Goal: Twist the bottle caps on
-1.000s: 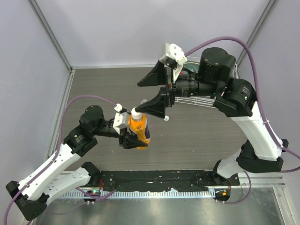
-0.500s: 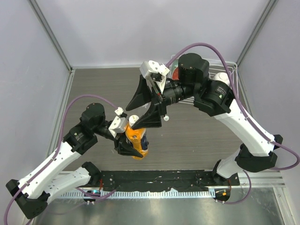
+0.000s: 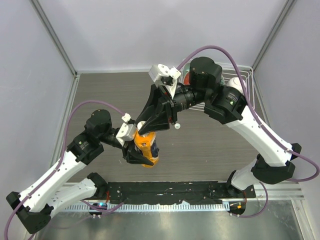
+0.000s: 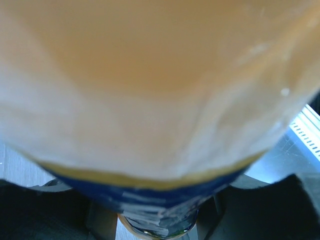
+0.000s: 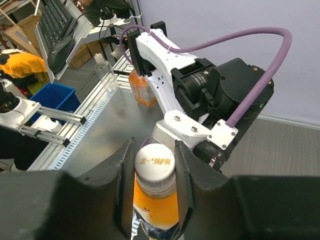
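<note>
While the left tool (image 3: 136, 151) grasps the orange bottle (image 3: 147, 145) around its body and holds it tilted over the counter (image 3: 215, 150), the right tool (image 3: 143, 129) is clenched on the white cap (image 5: 155, 162) sitting on the bottle's neck, one finger pressed against each side.

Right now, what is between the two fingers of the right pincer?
The white cap on the orange bottle, clamped by the right pincer; the right wrist view shows it.
</note>
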Action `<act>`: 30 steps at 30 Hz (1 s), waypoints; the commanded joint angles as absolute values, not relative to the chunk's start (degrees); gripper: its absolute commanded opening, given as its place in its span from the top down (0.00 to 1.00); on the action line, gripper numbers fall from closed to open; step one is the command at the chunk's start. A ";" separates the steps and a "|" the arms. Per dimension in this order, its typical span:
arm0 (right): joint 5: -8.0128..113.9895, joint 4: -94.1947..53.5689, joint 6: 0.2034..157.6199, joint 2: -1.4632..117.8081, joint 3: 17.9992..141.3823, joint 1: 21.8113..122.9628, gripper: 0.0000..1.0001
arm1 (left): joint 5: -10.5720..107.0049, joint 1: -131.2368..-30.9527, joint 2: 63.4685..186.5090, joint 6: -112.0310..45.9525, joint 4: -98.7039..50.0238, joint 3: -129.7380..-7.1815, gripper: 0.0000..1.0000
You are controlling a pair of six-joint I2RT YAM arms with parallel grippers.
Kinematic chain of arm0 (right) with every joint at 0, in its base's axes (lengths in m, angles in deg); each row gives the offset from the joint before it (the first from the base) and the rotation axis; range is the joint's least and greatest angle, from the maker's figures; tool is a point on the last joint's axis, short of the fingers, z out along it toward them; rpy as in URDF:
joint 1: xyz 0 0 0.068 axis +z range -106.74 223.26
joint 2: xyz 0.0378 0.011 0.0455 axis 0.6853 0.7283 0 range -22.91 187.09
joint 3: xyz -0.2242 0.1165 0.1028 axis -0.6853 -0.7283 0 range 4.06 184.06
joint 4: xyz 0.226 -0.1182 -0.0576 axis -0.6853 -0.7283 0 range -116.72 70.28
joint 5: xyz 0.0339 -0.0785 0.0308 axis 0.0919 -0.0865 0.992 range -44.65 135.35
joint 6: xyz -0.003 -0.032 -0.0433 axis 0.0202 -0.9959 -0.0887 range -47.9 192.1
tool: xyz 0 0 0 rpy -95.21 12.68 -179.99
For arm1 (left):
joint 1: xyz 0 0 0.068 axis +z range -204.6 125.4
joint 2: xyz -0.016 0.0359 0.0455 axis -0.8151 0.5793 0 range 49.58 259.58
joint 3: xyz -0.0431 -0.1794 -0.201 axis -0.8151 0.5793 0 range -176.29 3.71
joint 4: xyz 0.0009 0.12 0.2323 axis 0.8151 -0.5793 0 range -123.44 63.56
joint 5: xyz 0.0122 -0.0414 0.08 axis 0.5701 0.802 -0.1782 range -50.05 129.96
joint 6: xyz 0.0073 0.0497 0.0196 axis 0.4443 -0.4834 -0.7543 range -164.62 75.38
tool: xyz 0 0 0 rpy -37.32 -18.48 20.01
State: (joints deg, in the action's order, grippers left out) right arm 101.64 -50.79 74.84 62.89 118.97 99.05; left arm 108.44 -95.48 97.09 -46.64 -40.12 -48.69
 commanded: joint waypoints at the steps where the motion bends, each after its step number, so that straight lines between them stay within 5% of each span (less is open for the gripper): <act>1: 101.95 -48.63 76.40 60.85 117.79 98.20 0.77 | 105.62 -95.11 96.34 -46.90 -36.91 -50.87 1.00; 7: 96.96 -50.29 75.54 59.97 114.89 96.96 0.91 | 99.21 -94.76 96.08 -46.82 -33.31 -51.31 1.00; 11: 87.75 -57.84 73.06 61.29 114.36 96.79 0.98 | 83.17 -94.76 96.08 -47.78 -28.13 -51.14 1.00; 21: 50.51 -61.64 76.23 65.77 112.51 97.83 0.99 | 56.68 -94.76 96.25 -50.06 -20.56 -50.43 1.00; 30: 22.17 -59.09 80.97 71.92 115.75 105.74 0.99 | 45.67 -94.76 96.87 -49.45 -18.27 -49.29 1.00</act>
